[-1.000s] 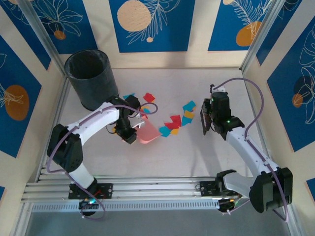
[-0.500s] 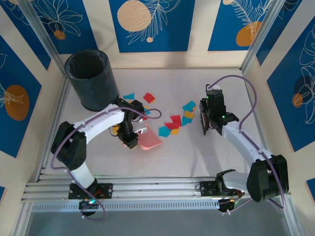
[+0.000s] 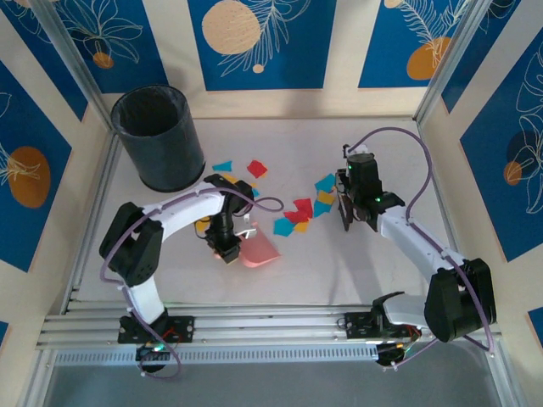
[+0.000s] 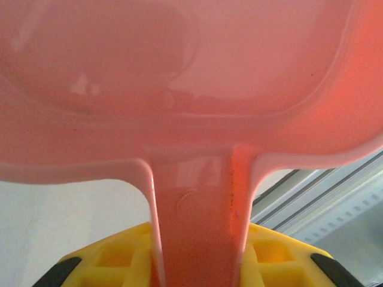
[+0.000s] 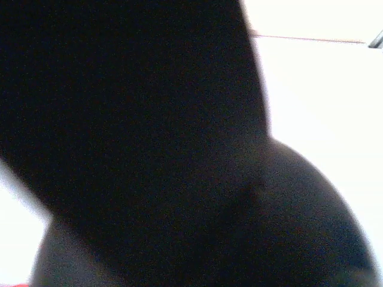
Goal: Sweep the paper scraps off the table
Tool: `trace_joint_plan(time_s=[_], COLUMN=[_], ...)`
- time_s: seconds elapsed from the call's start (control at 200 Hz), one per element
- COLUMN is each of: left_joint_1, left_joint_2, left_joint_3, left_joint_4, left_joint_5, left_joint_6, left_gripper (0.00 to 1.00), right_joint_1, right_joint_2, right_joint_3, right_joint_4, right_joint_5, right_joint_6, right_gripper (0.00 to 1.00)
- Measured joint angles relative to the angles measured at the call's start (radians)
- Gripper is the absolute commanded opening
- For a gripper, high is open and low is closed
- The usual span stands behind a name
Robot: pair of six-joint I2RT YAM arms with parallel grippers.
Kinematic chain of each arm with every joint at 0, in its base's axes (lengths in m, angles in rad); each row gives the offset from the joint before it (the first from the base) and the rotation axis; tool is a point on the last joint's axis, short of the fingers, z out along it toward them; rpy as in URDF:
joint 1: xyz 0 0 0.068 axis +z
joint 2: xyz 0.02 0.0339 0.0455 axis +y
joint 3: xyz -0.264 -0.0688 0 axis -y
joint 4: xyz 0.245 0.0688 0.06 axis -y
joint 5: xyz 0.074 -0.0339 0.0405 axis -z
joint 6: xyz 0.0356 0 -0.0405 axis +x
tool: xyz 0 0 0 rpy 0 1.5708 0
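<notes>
Black bin upright far left, pink dustpan near centre, dark brush to its right, blue-and-cream patterned walls

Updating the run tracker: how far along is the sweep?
Done: both tools are picked up. The left gripper is shut on the pink dustpan handle, and the right gripper holds a dark brush-like tool. In hand: the dustpan sits left of the paper scraps, the tool to their right. Left: every scrap lies on the table; the dustpan looks empty.
</notes>
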Motion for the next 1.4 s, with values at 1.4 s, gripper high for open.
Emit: trace_joint_plan(time_s=[1.4], left_joint_1=[-0.003], left_joint_2=[0.272], left_joint_3=[0.307], left_joint_4=[0.007], left_joint_5=[-0.003], left_joint_6=[0.089], left_gripper=[0.00], right_joint_1=[0.070], right_joint_2=[0.009], right_joint_3=[0.027], right_joint_4=[-0.023], right_joint_5=[-0.341], right_joint_6=[-0.028], right_gripper=[0.00])
